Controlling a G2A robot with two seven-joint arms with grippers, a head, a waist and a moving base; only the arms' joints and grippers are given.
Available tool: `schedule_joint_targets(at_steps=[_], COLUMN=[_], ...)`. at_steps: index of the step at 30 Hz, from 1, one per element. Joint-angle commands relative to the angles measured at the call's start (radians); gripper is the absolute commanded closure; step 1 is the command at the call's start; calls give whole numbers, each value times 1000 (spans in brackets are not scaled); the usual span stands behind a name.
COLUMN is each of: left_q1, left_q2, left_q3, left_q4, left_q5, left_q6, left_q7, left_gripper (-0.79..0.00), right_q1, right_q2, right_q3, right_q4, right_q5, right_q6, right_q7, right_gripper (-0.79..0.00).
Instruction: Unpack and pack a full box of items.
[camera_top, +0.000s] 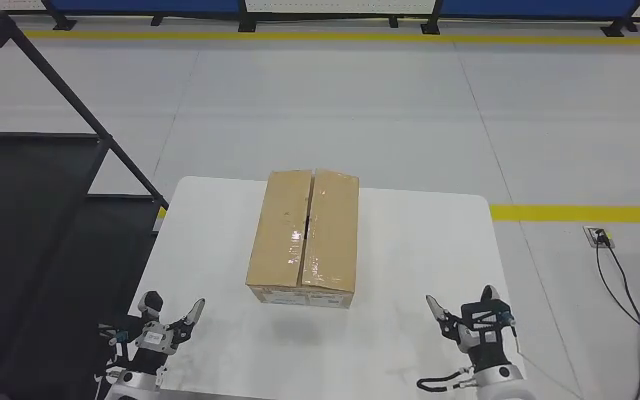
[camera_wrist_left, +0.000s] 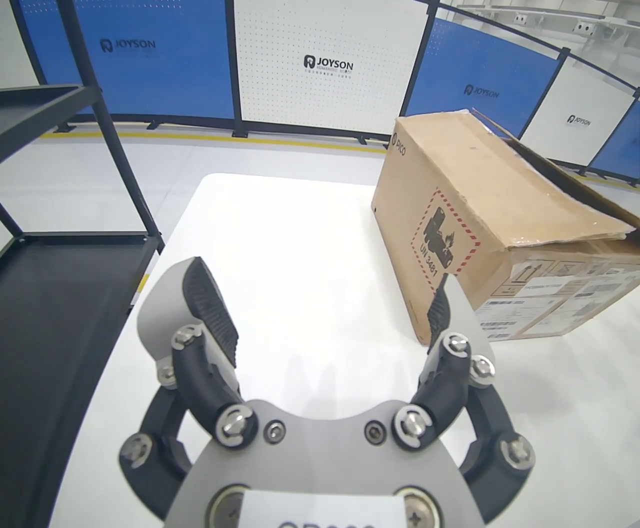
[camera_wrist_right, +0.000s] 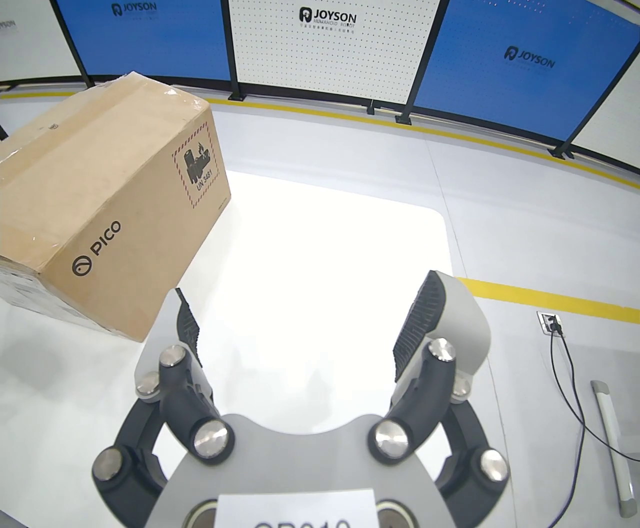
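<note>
In the top view, the cardboard box (camera_top: 303, 240) sat at the middle of the frame on the white table (camera_top: 420, 260). Its two top flaps were folded shut, with the seam running away from the robot. The left gripper (camera_top: 174, 304) hung at the lower left and the right gripper (camera_top: 461, 302) at the lower right. Both were over the table's near edge and well apart from the box, with fingers spread wide and nothing held.

In the left wrist view, the ribbed pads (camera_wrist_left: 210, 305) stood wide apart with bare table between them. The box lay ahead, toward the robot's right. One top flap (camera_wrist_left: 550, 200) bowed upward, leaving a dark gap under its free edge, so the seam looked unsealed. A black shelf rack (camera_wrist_left: 60, 300) stood just beside the table on the far side from the box.

In the right wrist view, that gripper's fingers were likewise fully open and empty. The box stood ahead, toward the robot's left, with one corner turned toward the camera.

The step in hand was probably opening the flaps. The raised flap looked the best place to start. One fingertip could slip into the gap at the seam and swing the flap outward past upright, so it would not spring back. On the smooth table the box might slide, so the other gripper should brace a side wall. Working one flap at a time seemed wise.
</note>
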Motion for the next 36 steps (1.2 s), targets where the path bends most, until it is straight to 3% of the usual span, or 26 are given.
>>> schedule_joint_targets(at_steps=[1,4,6,11,24,36], left_q1=[-1,-32,-56,-123,-131,-229], left_q2=[0,-5,-7,-17,-18,-30], left_q3=[1,19,36,68,70,151], left_q4=[-1,0,4,38,41,79], left_q5=[0,-15,-53,-81,-81,-32], left_q6=[0,31,1,64,75,92], left_q7=[-2,-19,-47,-62,-71,-135], left_gripper=[-785,-785,-785,-785,-785,-785], right_q1=[14,70,100,163,163,109], right_q2=[-1,-10,-16,-34,-34,-44], right_q3=[-9,-53,-79,-129,-129,-97], right_q4=[11,27,34,49,49,42], right_q5=[-23,-64,-64,-14,-14,82], right_q6=[0,58,88,154,154,100], right_q7=[12,36,48,64,64,-67], right_gripper=[-785,-785,-785,-785,-785,-785])
